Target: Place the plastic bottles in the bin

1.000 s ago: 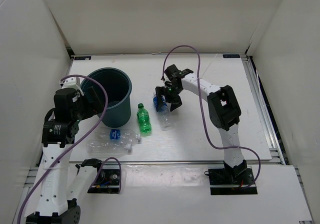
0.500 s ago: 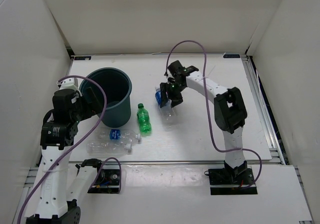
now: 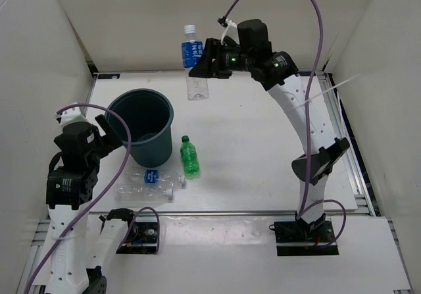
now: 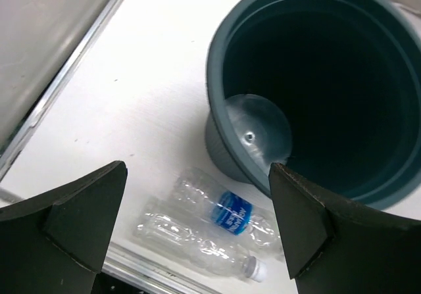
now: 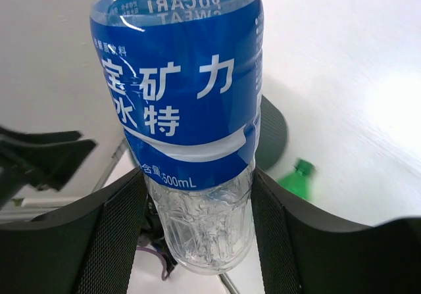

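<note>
Bin [image 3: 160, 150] beside green bottle [image 3: 189, 157], two clear bottles [image 3: 152, 177]

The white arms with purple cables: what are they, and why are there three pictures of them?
They are robots: a left arm and a right arm bolted to a table, each ending in a two-finger gripper. The wide picture comes from a fixed camera overhead. The other two come from cameras on the wrists, so each shows its own fingers. The right gripper is shut on a clear bottle with a blue label, held up off the table. The left gripper hangs open beside the dark bin. On the table lie a green bottle and two more clear bottles, all near the bin.
</note>
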Robot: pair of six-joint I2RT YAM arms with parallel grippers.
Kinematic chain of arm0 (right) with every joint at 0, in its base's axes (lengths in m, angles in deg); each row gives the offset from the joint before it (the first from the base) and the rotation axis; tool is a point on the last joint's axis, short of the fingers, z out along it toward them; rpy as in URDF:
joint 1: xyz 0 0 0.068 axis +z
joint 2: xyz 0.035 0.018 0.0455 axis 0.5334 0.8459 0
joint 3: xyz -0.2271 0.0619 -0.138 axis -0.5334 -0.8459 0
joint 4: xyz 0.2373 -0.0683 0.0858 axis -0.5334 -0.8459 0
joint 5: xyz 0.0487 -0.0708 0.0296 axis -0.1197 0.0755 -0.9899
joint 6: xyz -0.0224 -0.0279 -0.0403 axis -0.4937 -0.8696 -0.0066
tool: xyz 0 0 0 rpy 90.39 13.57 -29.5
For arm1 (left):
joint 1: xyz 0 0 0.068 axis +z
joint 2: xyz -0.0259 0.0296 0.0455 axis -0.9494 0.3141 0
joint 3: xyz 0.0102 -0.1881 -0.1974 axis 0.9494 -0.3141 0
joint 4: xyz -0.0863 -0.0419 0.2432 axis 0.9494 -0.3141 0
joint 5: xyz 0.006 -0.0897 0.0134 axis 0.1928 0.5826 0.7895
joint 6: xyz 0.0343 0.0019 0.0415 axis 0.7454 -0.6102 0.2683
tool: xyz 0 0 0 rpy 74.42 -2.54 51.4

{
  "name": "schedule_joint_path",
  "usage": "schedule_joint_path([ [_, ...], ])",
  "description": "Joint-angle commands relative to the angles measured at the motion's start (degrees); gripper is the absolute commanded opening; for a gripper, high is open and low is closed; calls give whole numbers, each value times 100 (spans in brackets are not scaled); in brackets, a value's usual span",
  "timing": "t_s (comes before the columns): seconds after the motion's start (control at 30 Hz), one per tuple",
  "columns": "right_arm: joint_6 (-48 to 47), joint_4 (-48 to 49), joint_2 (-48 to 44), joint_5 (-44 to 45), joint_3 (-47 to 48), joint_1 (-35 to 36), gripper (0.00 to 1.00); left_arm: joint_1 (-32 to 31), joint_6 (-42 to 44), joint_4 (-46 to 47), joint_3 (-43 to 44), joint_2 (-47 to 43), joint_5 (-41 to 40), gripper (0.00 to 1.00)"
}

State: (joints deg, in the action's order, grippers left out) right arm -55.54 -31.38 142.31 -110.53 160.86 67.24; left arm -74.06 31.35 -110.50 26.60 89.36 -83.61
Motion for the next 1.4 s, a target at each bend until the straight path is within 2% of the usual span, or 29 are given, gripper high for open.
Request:
schedule_joint_path([
  [0.0, 8, 565, 90, -160, 145, 436, 26, 17, -39, -233, 135, 113, -481, 100],
  [0.17, -449, 1056, 669, 577, 882, 1201, 29, 17, -293, -645, 240, 227, -482, 100],
  [0.3, -625, 1602, 784, 992, 831, 1614, 33, 17, -504, -874, 372, 385, -411, 100],
  [0.4, -704, 1664, 873, 1124, 884, 1860, 40, 17, -706, -945, 434, 385, -411, 100],
  [0.5, -756, 1551, 934, 1038, 725, 1931, 72, 17, -891, -945, 434, 385, -411, 100],
  [0.53, -757, 1472, 934, 1037, 847, 1983, 92, 17, -952, -945, 381, 385, -411, 100],
  [0.57, -870, 1471, 821, 1228, 848, 1984, 100, 17, -1083, -945, 381, 385, -411, 100],
  [0.67, -1020, 1471, 320, 1940, 647, 1984, 100, 17, -1277, -945, 258, 315, -306, 100],
  [0.77, -1126, 1358, -23, 2135, 524, 1897, 100, 17, -1426, -805, 4, 166, -244, 100],
  [0.83, -1179, 1226, -434, 2617, 279, 1843, 100, 17, -1498, -725, -111, 95, -244, 100],
  [0.9, -1100, 1277, -978, 3004, -651, 1791, 100, 17, -1629, -725, -111, 34, -315, 100],
  [1.0, -925, 1330, -1384, 3067, -1766, 1528, 100, 17, -1629, -611, -217, -28, -315, 100],
  [1.1, -652, 1225, -1622, 2848, -2489, 1255, 100, 17, -1691, -611, -278, -28, -376, 100],
  [1.13, -721, 1225, -1623, 2317, -3187, 1194, 100, 17, -1691, -611, -278, -28, -376, 100],
  [1.3, -652, 1260, -1598, 1224, -4071, 973, 100, 17, -1805, -742, -454, -28, -428, 100],
  [1.37, -520, 1260, -1457, 1073, -4275, 921, 100, 17, -1867, -743, -454, -80, -429, 100],
])
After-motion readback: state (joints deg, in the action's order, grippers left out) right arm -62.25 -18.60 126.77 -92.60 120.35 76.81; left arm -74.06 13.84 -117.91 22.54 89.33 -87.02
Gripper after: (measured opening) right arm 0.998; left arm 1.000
